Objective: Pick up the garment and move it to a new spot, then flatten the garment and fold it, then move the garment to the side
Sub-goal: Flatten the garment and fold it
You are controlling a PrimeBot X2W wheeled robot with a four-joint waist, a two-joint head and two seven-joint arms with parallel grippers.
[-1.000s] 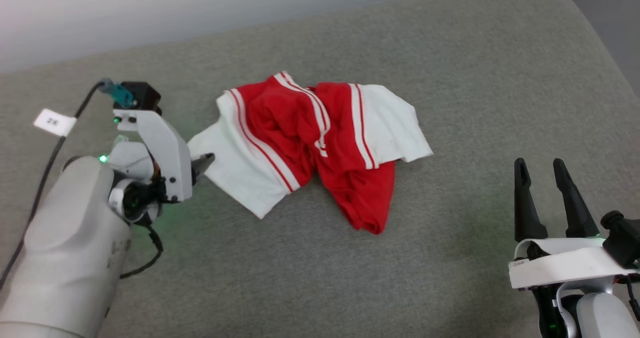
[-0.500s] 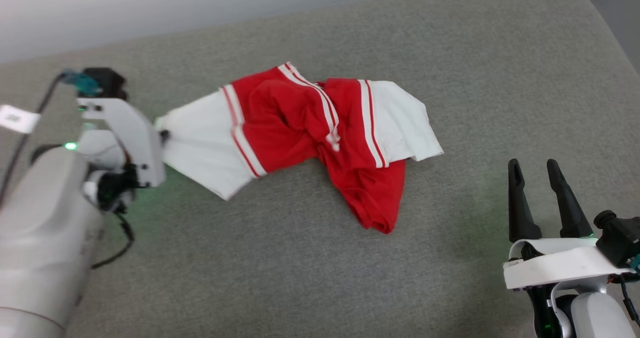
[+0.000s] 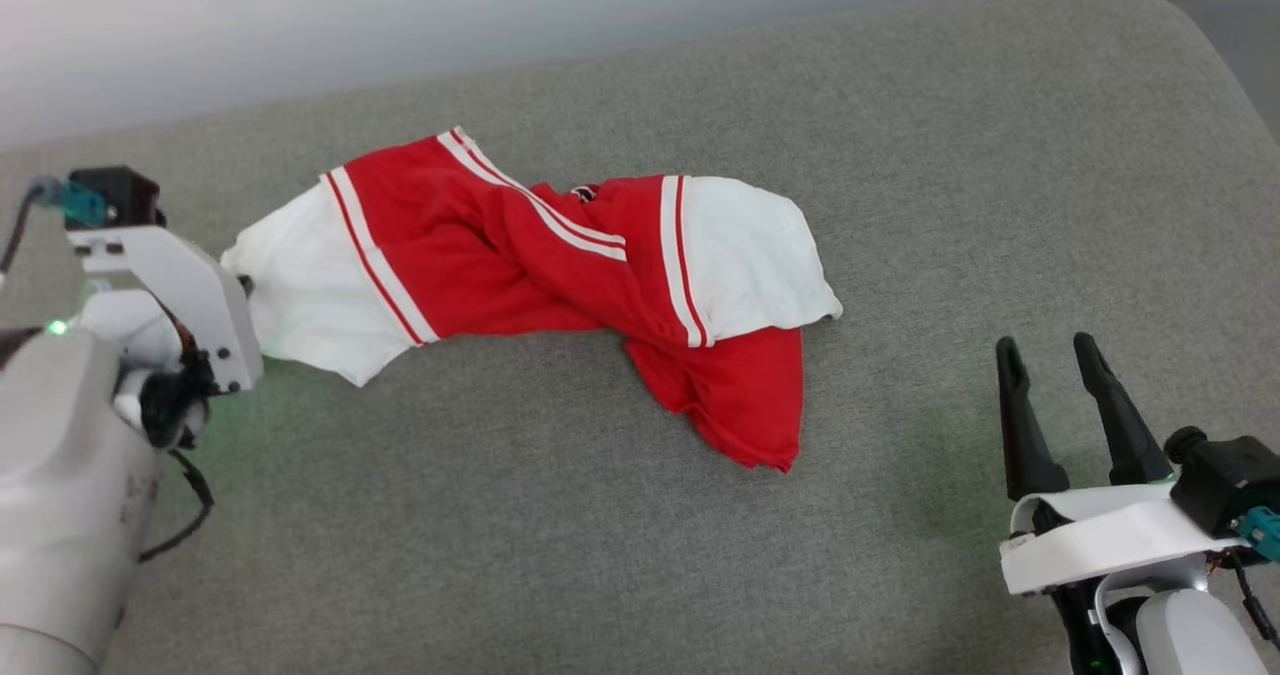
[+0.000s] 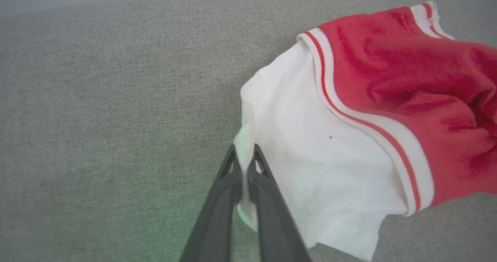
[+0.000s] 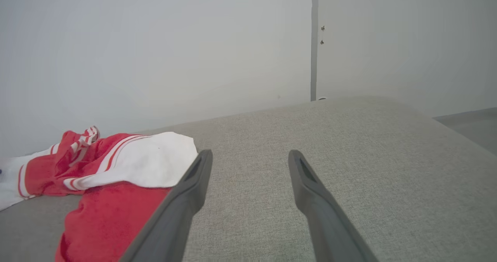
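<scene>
Grey woven upholstery [image 3: 620, 555] carries everything. Nearest, at the lower right, the right gripper [image 3: 1045, 350] rests with its fingers spread wide, holding nothing. Farther up on the left, the left gripper [image 4: 244, 153] is pinched tight on the edge of the white sleeve [image 4: 310, 157] of the garment [image 3: 560, 265], which lies twisted and drawn out across the middle of the surface. This looks like the flattening. Draw the sleeve outward so the bunched red body spreads over the fabric, and hold a deep pinch. No brand, label or number is legible.
</scene>
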